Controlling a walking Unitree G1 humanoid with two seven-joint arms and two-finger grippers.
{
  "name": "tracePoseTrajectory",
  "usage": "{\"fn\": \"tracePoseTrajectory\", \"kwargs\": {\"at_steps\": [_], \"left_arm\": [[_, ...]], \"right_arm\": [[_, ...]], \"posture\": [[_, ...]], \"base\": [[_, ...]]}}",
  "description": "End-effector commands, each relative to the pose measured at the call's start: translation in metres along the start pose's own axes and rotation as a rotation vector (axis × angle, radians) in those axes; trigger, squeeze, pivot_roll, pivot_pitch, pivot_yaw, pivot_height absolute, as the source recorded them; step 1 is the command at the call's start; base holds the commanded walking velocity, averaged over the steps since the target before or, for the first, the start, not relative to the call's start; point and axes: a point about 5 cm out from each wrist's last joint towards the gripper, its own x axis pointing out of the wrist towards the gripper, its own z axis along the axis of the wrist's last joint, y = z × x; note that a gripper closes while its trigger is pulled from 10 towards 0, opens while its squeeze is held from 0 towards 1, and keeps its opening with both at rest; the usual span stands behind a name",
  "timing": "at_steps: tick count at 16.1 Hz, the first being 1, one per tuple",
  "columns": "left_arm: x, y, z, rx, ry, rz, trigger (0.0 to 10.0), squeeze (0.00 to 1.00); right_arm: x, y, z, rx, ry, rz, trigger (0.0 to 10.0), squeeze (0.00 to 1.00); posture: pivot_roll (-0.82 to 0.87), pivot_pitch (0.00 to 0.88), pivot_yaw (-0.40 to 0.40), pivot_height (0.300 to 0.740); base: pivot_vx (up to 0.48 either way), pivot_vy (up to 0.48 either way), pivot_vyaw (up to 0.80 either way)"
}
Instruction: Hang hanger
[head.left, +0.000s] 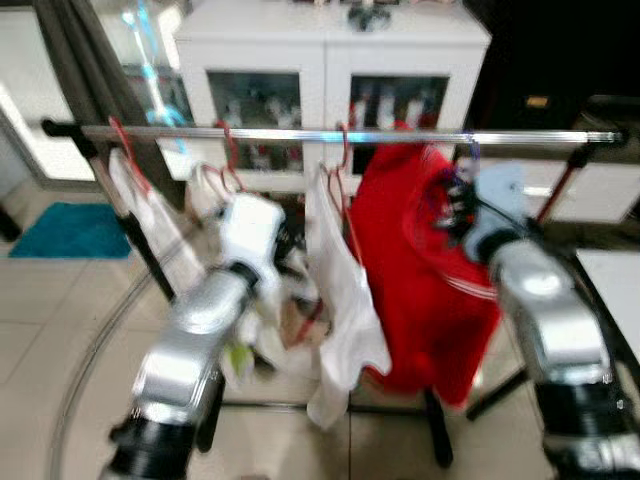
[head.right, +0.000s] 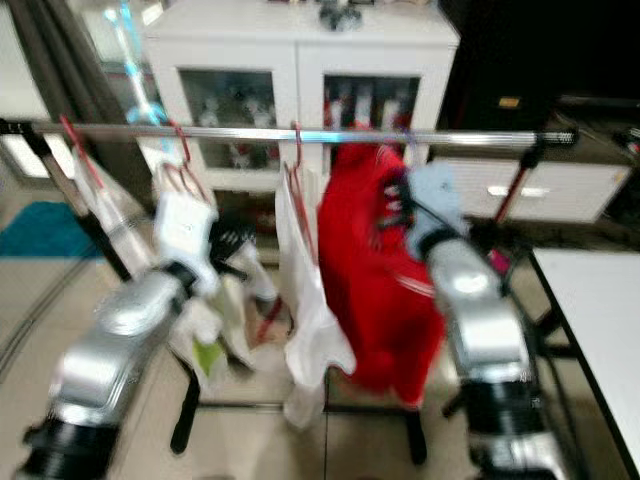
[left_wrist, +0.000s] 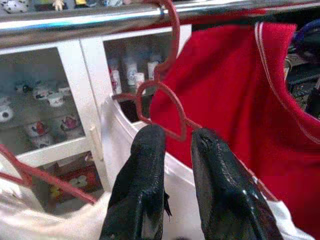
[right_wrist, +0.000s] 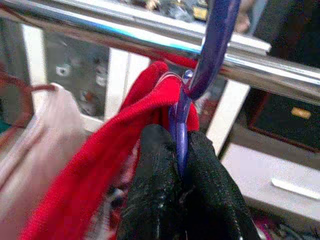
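Observation:
A chrome rail runs across a clothes rack. A red garment hangs from a purple hanger whose hook lies over the rail. My right gripper is shut on that hanger's neck just below the rail, and it also appears at the garment's right shoulder. A white garment hangs beside it on a red hanger. My left gripper is open by a narrow gap, its tips just short of the red hanger's loop, holding nothing.
More white garments on red hangers hang at the rail's left end. A white glass-door cabinet stands behind the rack. A teal mat lies on the floor at left, and a white table edge is at right.

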Motion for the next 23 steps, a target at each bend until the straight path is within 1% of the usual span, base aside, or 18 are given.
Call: {"fn": "tracePoseTrajectory", "kwargs": {"at_steps": [1,3,4,5,7,9,10,11,12,13,15,17,18,20,23], "left_arm": [[-0.001,0.008,0.005,0.031,-0.015,0.021,10.0,0.0],[-0.002,0.005,0.009,0.032,-0.025,-0.025,10.0,0.0],[-0.003,-0.002,0.013,0.04,-0.034,-0.119,10.0,0.0],[-0.003,-0.005,0.013,0.051,-0.034,-0.157,10.0,0.0],[-0.007,-0.016,0.015,0.084,-0.027,-0.312,10.0,0.0],[-0.009,-0.021,0.019,0.074,-0.038,-0.378,10.0,0.0],[-0.01,-0.025,0.024,0.065,-0.052,-0.435,10.0,0.0],[-0.011,-0.027,0.026,0.063,-0.059,-0.47,10.0,0.0],[-0.011,-0.027,0.026,0.063,-0.059,-0.47,10.0,0.0],[-0.011,-0.028,0.027,0.066,-0.059,-0.487,10.0,0.0],[-0.013,-0.028,0.027,0.067,-0.057,-0.5,10.0,0.0],[-0.014,-0.029,0.027,0.063,-0.051,-0.526,10.0,0.0],[-0.014,-0.029,0.027,0.063,-0.051,-0.526,10.0,0.0],[-0.015,-0.029,0.026,0.065,-0.043,-0.549,10.0,0.0],[-0.015,-0.028,0.024,0.067,-0.036,-0.542,10.0,0.0]], "right_arm": [[0.008,0.003,0.017,-0.021,-0.056,0.023,10.0,0.0],[0.017,-0.005,0.016,-0.024,-0.016,0.009,10.0,0.0],[0.026,-0.014,0.016,-0.024,0.01,-0.017,10.0,0.0],[0.029,-0.018,0.016,-0.027,0.019,-0.027,10.0,0.0],[0.041,-0.032,0.017,-0.039,0.046,-0.072,10.0,0.0],[0.048,-0.04,0.018,-0.04,0.059,-0.087,10.0,0.0],[0.054,-0.047,0.018,-0.052,0.083,-0.096,10.0,0.0],[0.058,-0.052,0.017,-0.054,0.1,-0.107,10.0,0.0],[0.058,-0.052,0.017,-0.054,0.1,-0.107,10.0,0.0],[0.061,-0.058,0.016,-0.044,0.122,-0.131,10.0,0.0],[0.063,-0.065,0.009,-0.035,0.178,-0.159,10.0,0.0],[0.063,-0.067,0.001,-0.034,0.221,-0.17,10.0,0.0],[0.063,-0.067,0.001,-0.034,0.221,-0.17,10.0,0.0],[0.063,-0.07,-0.007,-0.043,0.256,-0.167,10.0,0.0],[0.062,-0.072,-0.01,-0.019,0.258,-0.157,10.0,0.0]], "posture": [[0.01,0.0,0.009,0.74],[0.01,0.0,0.011,0.74],[0.0,0.001,0.013,0.74],[0.0,0.003,0.015,0.74],[0.0,0.005,0.018,0.74],[-0.01,0.005,0.021,0.74],[-0.01,0.006,0.021,0.74],[-0.01,0.006,0.021,0.74],[-0.01,0.006,0.021,0.74],[0.0,0.004,0.013,0.74],[0.0,0.004,0.01,0.74],[0.0,0.004,0.015,0.74],[0.0,0.004,0.015,0.74],[-0.01,0.005,0.017,0.74],[-0.01,0.004,0.018,0.74]], "base": [[0.322,0.0,0.0],[0.15,0.0,0.0],[0.0,0.0,0.0],[0.0,0.0,0.0],[0.0,0.0,0.0],[0.0,0.0,0.0],[0.0,0.0,0.0],[0.0,0.0,0.0],[0.0,0.0,0.0],[0.0,0.0,0.0],[0.0,0.0,0.0],[0.0,0.0,0.0],[0.0,0.0,0.0],[0.0,0.0,0.0],[0.0,0.0,0.0]]}}
